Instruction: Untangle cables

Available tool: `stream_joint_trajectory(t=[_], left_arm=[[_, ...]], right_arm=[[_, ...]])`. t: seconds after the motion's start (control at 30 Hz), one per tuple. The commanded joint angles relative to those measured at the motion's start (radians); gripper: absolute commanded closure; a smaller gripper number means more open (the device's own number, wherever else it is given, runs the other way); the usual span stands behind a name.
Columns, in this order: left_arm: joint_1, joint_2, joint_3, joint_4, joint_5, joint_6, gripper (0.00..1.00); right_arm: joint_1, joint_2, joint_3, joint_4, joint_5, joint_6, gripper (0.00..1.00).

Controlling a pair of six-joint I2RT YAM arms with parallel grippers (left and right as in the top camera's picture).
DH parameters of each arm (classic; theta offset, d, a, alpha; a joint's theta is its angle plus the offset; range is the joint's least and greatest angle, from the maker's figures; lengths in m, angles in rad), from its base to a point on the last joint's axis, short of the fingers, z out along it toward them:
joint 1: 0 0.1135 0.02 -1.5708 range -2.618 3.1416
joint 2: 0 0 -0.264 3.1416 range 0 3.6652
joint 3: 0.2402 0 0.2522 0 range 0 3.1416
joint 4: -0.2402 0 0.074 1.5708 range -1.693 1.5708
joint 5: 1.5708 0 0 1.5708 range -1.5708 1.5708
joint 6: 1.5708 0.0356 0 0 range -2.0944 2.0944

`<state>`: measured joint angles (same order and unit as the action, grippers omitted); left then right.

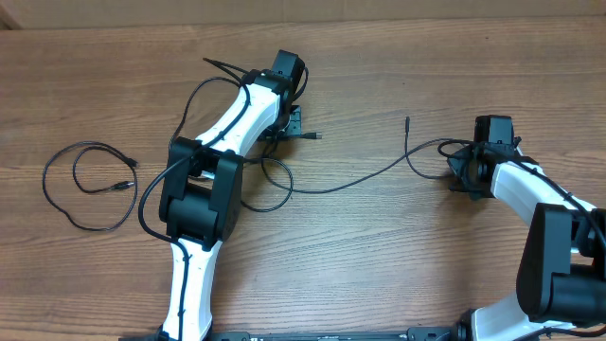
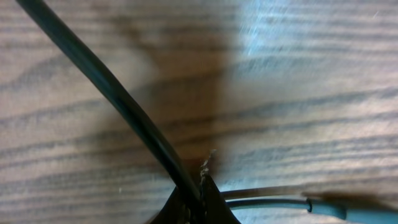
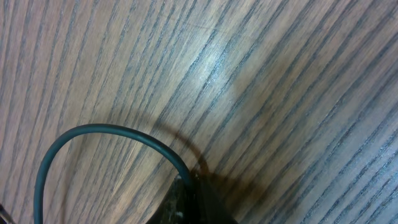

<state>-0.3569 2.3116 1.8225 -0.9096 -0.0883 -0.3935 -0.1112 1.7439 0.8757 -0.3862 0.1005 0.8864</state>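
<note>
One thin black cable [image 1: 350,182] runs across the table from my left gripper [image 1: 295,123] to my right gripper [image 1: 462,169], with a plug end [image 1: 407,121] sticking up near the right and a plug [image 1: 315,136] by the left gripper. A second black cable [image 1: 85,185] lies loosely coiled at the far left, apart from both grippers. In the left wrist view my left gripper [image 2: 199,199] is shut on the cable [image 2: 118,99]. In the right wrist view my right gripper [image 3: 196,199] is shut on the cable [image 3: 99,134], which curves away left.
The wooden table [image 1: 379,265] carries both arms. The left arm [image 1: 204,189] lies over part of the long cable's loop. The table's back edge [image 1: 398,21] runs along the top.
</note>
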Motion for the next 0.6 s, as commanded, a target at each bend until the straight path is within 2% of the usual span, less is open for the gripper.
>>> stream_joint_trajectory(t=[0.0,0.33,0.57], left_arm=[[0.028,-0.050,0.046,-0.028,0.032,-0.010,0.96],[0.159,-0.217,0.065,-0.058,0.198,-0.011,0.96],[0.320,-0.257,0.065,-0.100,0.405,-0.005,0.96]], right_arm=[[0.013,0.069,-0.055,-0.027,-0.058,0.004,0.95],[0.013,0.069,-0.055,-0.026,-0.058,0.004,0.96],[0.013,0.069,-0.055,-0.026,-0.058,0.004,0.96]])
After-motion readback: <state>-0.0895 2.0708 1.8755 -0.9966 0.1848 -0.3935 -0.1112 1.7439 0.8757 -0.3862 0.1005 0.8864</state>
